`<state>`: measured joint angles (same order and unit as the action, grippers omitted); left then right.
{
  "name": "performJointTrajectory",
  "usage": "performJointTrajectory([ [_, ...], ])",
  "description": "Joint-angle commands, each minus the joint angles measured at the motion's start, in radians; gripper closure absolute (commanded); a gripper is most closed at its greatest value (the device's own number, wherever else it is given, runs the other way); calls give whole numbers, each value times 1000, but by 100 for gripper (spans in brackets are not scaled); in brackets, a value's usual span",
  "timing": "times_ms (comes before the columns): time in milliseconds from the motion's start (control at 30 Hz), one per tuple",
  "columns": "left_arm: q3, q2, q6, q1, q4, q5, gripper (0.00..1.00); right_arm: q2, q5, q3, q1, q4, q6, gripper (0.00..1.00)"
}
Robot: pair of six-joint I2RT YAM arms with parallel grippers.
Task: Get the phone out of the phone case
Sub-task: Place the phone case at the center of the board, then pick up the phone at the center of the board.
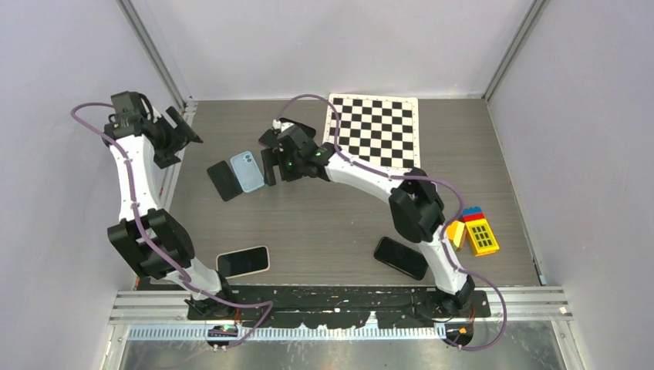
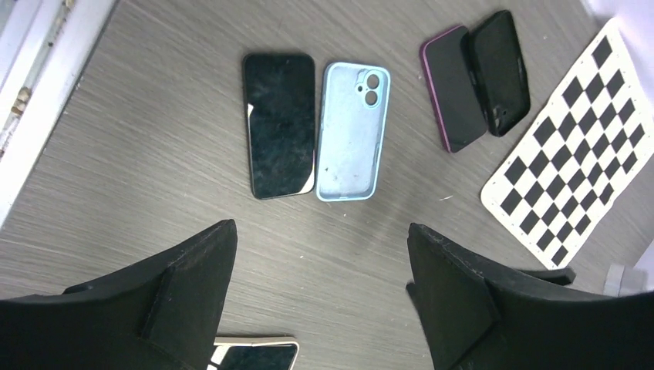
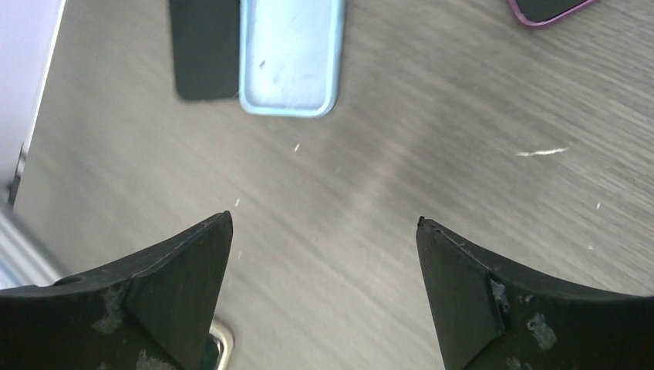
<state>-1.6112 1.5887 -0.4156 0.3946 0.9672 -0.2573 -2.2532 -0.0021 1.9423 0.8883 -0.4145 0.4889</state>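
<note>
The black phone [image 2: 279,125] lies face up on the table, out of its case. The empty light blue phone case [image 2: 353,131] lies right beside it, its inside facing up. The top view shows the phone [image 1: 224,180] and the case [image 1: 247,171] side by side at the table's middle left. My right gripper [image 1: 270,166] hovers just right of the case, and in its wrist view it stands open [image 3: 324,220] over bare table, below the case [image 3: 291,54] and the phone [image 3: 204,48]. My left gripper [image 1: 181,131] is raised by the left wall and is open [image 2: 321,231] and empty.
A purple-cased phone [image 2: 451,89] and a black case [image 2: 501,71] lie near the checkerboard [image 1: 374,129]. Near the arm bases lie a cream-cased phone [image 1: 243,261] and a black phone [image 1: 401,257]. Toy blocks [image 1: 474,231] sit at the right.
</note>
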Motion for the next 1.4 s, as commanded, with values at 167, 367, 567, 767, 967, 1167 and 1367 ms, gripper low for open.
performJointTrajectory([
  [167,-79,-56,-9,-2,32,-26,15,220,-347,-336,155,105,-414,5],
  [367,22,-94,6,-2,-4,5,16,151,-279,-254,272,-29,-555,6],
  [567,82,-135,9,-2,-34,6,16,84,-259,-187,359,-138,-665,10],
  [767,91,-140,8,-2,-42,3,16,36,-177,-174,389,-131,-700,10],
  [967,93,-155,5,-5,-49,-8,16,-31,-129,-124,390,-122,-729,7],
  [1167,86,-158,6,-11,-43,-8,16,-93,-150,-38,374,-154,-702,6],
  [1367,47,-140,8,-16,-20,-6,16,-118,-132,2,367,-157,-735,4],
])
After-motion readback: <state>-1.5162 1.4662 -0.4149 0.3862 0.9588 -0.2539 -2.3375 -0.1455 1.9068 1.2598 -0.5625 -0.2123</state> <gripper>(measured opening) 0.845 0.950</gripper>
